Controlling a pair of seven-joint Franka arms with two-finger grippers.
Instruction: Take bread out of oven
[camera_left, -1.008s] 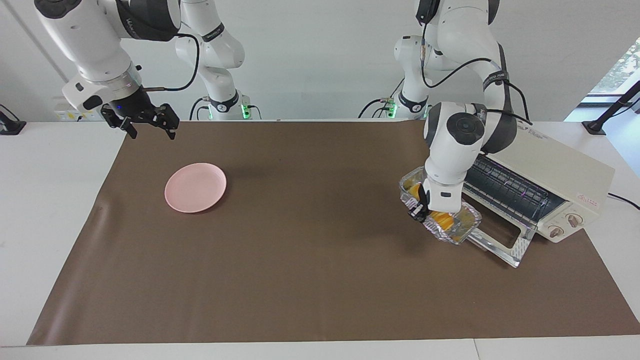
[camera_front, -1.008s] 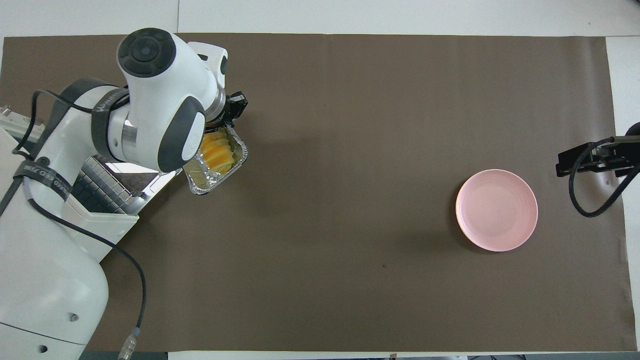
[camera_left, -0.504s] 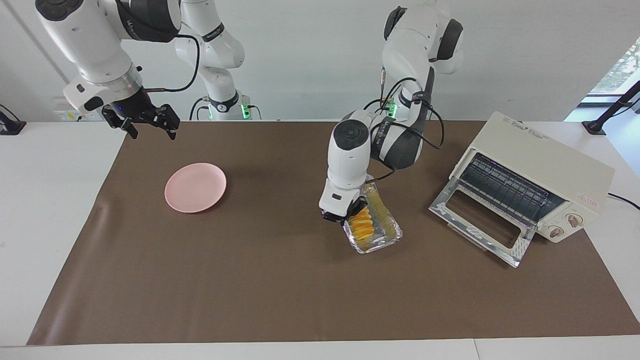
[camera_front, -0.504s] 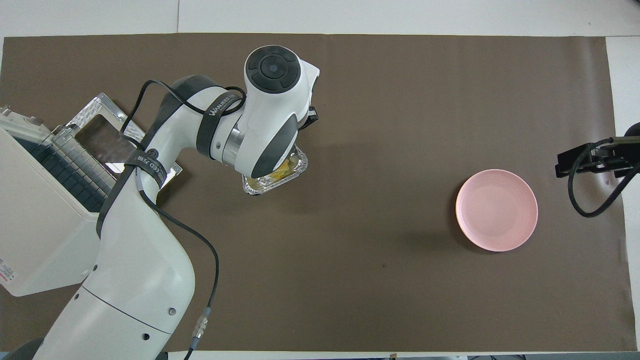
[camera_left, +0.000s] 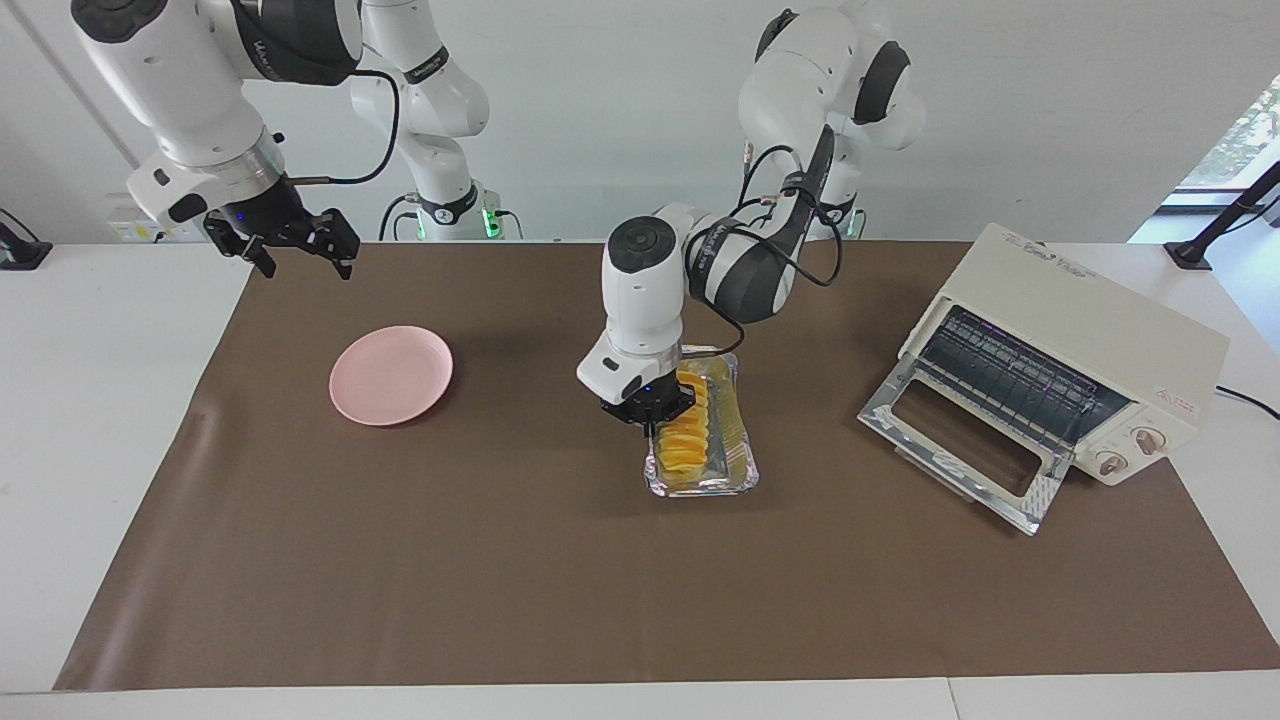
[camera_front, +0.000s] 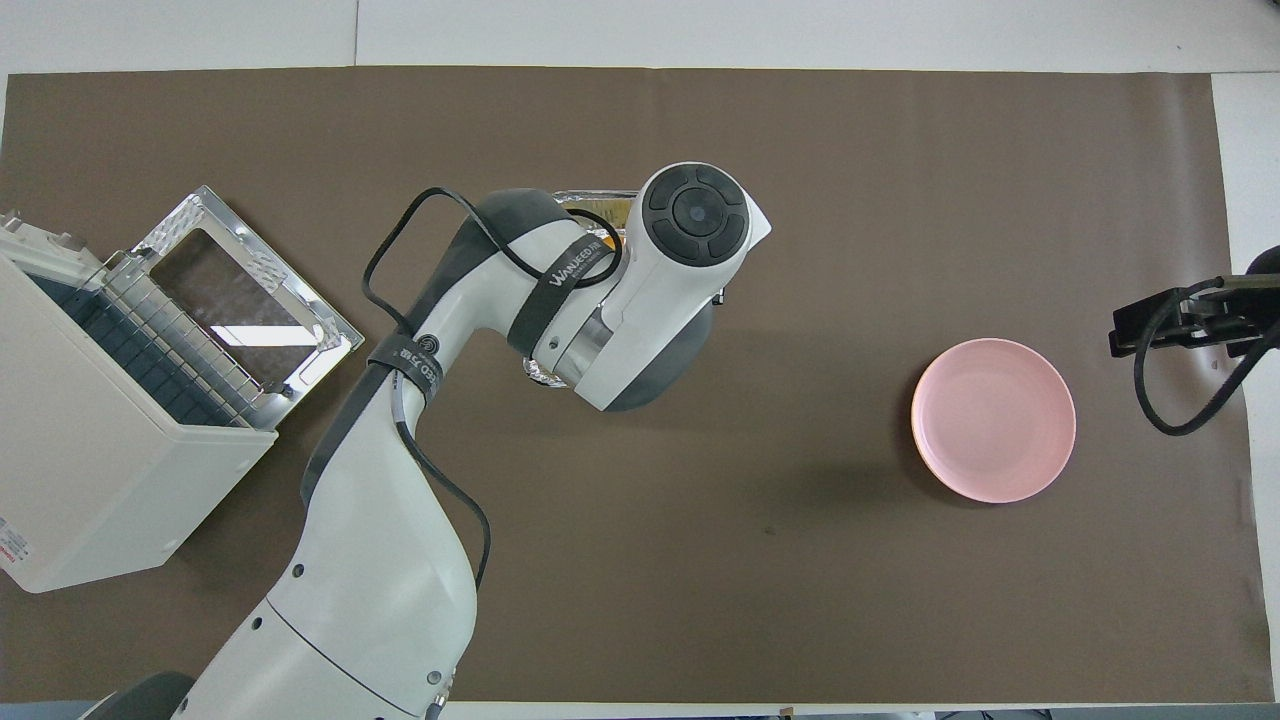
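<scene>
Gripping now: the left gripper is clamped on the rim of the foil tray, fingers pinched together at the tray's edge toward the right arm's end of the table.
Left arm: reaching in from its base to the middle of the brown mat; from overhead its wrist covers nearly all of the tray, with only a sliver of foil showing at its upper edge.
Foil tray: a rectangular silver dish at mid-table, held above the mat by the left gripper.
Bread: yellow-orange ridged slices in a row inside the foil tray, out of the oven and well apart from it, partly tucked under the gripper.
Oven: cream-white toaster oven at the left arm's end of the table, silver door dropped open onto the mat, wire rack on show and bare, two round knobs facing away from the robots.
Pink plate: round, nothing on it, sitting on the mat toward the right arm's end, well apart from the tray.
Right gripper: hanging in the air with its fingers spread wide, holding nothing, over the mat's edge by the plate; that arm is waiting.
</scene>
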